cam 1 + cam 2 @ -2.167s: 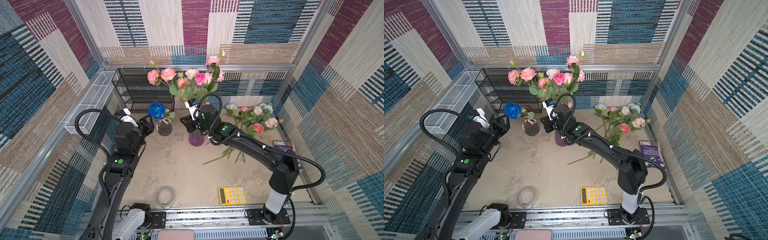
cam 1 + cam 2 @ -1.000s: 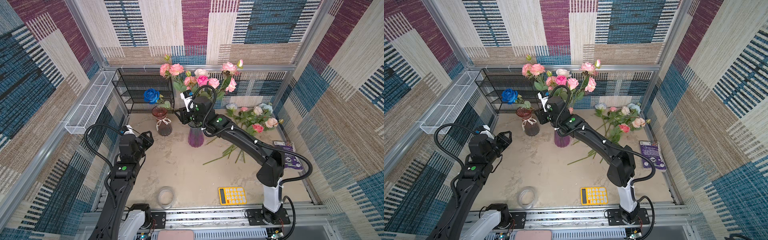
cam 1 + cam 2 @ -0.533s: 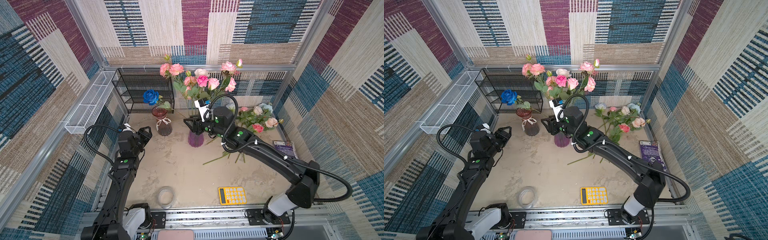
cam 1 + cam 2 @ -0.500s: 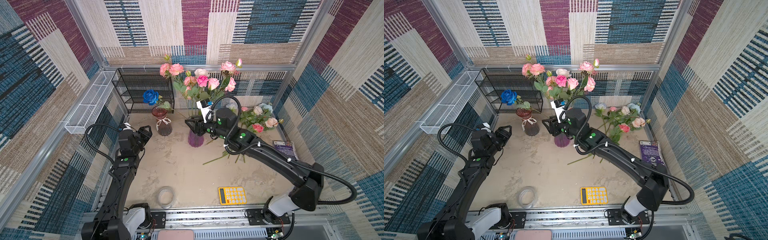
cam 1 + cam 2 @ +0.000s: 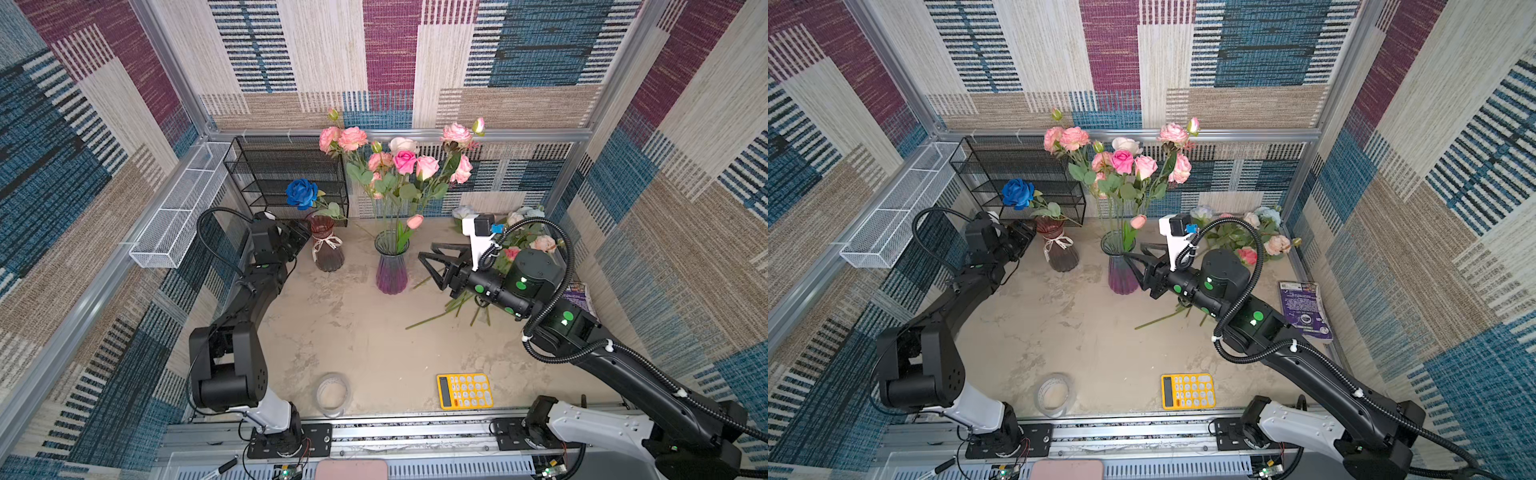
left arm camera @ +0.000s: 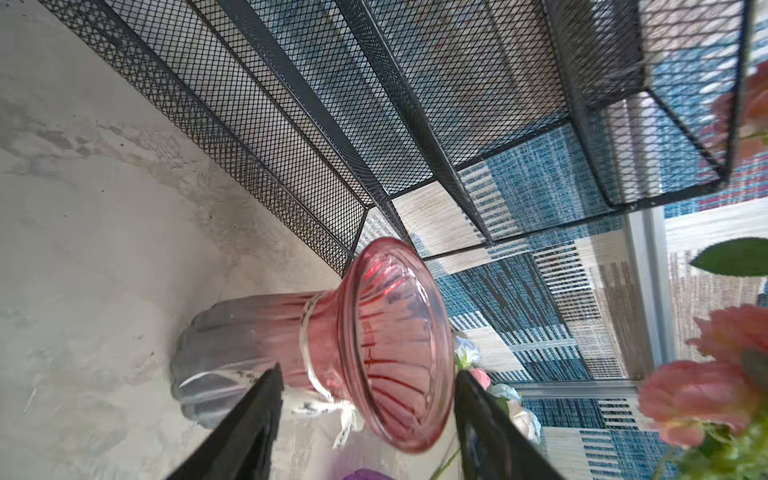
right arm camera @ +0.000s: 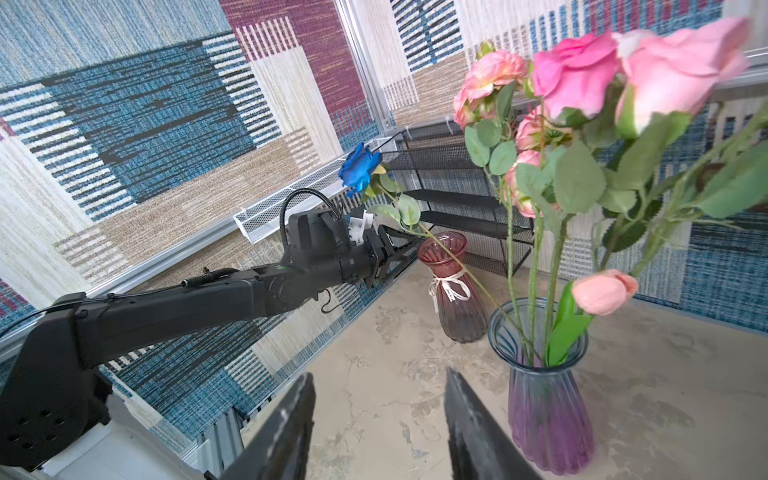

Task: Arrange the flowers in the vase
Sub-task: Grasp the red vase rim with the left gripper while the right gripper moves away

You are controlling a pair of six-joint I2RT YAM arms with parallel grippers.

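1. Ribbed glass vase with blue-grey neck and purple base [image 5: 391, 272]: stood upright at the mid-rear of the mottled stone tabletop [image 5: 365, 332].
2. Long-stemmed pink, peach and white roses [image 5: 405, 162]: already stood in that vase, with a short peach bud [image 5: 414, 221] at its rim.
3. Deep blue rose [image 5: 301, 193]: the head is seen above the pink vase. In the right wrist view the stem is traced slanting into the purple-based vase, so it is judged placed there, though leaning far out.
4. Pink ribbed glass vase with white ribbon bow [image 5: 327, 253]: set just left of the first vase. Its mouth is shown empty in the left wrist view.
5. Loose white, pale blue, peach and pink roses [image 5: 542, 243]: laid at the right rear of the tabletop, stems fanned toward the middle, partly hidden by the right arm.
6. Left tool [image 5: 298, 237]: jaws parted to a moderate width, with nothing held. It is near the pink vase but apart from it.
7. Right tool [image 5: 427, 252]: jaws parted, with nothing held. It is near the purple-based vase but apart from it.
8. Step in hand: judged a pause between placements, with the task partly done.
9. Next move: the right tool is to be turned to the loose roses and closed on one stem. The stem's end is then to be steered into the crowded neck without the standing roses being disturbed.
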